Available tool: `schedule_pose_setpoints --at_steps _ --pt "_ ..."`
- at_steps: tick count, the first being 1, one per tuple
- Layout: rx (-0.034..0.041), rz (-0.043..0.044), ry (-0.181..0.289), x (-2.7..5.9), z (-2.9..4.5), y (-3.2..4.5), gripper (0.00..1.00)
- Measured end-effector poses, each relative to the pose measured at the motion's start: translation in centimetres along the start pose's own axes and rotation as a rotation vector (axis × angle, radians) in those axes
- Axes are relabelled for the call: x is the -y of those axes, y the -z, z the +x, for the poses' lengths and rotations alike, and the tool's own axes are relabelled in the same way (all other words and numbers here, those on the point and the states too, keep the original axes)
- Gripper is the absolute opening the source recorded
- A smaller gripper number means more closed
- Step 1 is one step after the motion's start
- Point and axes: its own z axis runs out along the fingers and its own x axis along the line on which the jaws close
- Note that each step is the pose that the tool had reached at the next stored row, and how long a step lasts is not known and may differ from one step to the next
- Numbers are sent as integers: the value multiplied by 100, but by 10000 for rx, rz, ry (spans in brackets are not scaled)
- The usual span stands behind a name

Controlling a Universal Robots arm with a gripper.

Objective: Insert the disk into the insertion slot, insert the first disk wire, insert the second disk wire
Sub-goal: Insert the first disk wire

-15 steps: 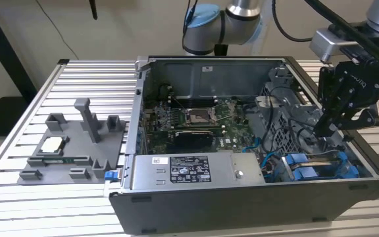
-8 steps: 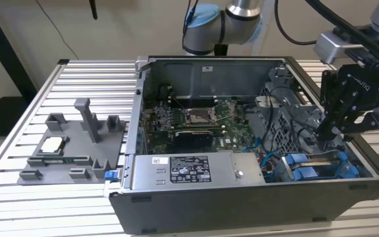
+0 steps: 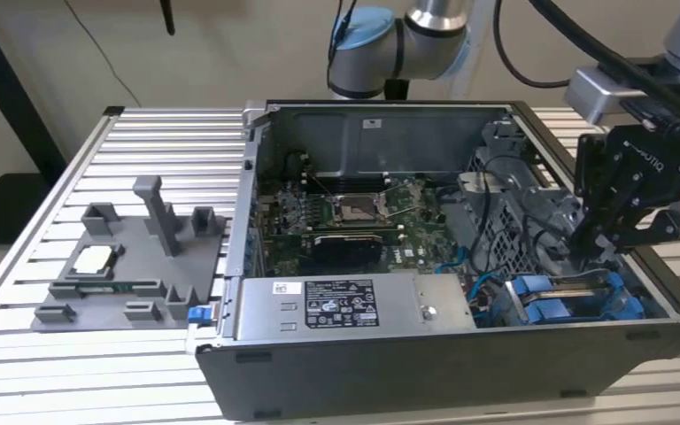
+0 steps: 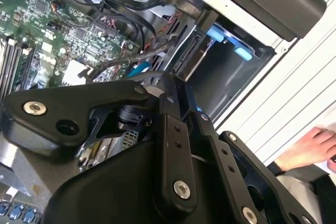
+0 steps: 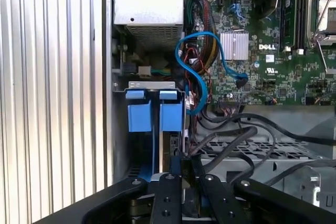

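Observation:
My black gripper (image 3: 588,252) reaches down into the open computer case at the exterior view's right, right over the insertion slot (image 3: 576,297), a grey bay with blue plastic fittings. In both wrist views the fingers (image 4: 168,129) (image 5: 168,198) are drawn close together on what looks like a small dark plug of a disk wire. The disk (image 4: 189,56) seems to stand on edge in the bay, connector end towards the fingertips. The slot's two blue tabs (image 5: 139,114) lie just beyond the gripper (image 5: 184,169). Black wires (image 4: 152,51) run past the gripper (image 4: 160,82).
A grey labelled power-supply box (image 3: 340,305) lines the case's near wall, with the motherboard (image 3: 352,212) behind it. A blue cable (image 5: 194,77) loops beside a perforated cage (image 5: 252,148). A grey fixture (image 3: 127,266) sits on the slatted table. A person's hand (image 4: 310,145) rests outside the case.

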Motion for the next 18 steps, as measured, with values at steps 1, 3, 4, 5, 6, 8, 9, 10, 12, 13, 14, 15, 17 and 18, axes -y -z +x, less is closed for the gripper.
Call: schedule_pose_setpoints --at_steps 1,3,4,5,6,8,9,10,12,13,14,15,17,18 --pt "2 -2 0 3 2 -11 19" --pt "1 -3 -1 9 8 -31 19" --pt "2 -3 1 13 12 -42 19" --pt "9 -3 0 16 16 -51 19" --pt "27 -4 -1 19 21 -61 19" --pt "134 -5 2 26 34 -79 19" --pt "212 -6 3 29 41 -86 19" --pt "283 -7 4 33 49 -92 19" --pt "341 -7 5 37 56 -97 19" --pt "340 -7 5 37 56 -97 19" --pt "340 -7 5 37 56 -97 19" --pt "341 -7 5 37 56 -97 19" --pt "341 -7 5 37 56 -97 19" --pt "340 -7 5 37 56 -99 19"
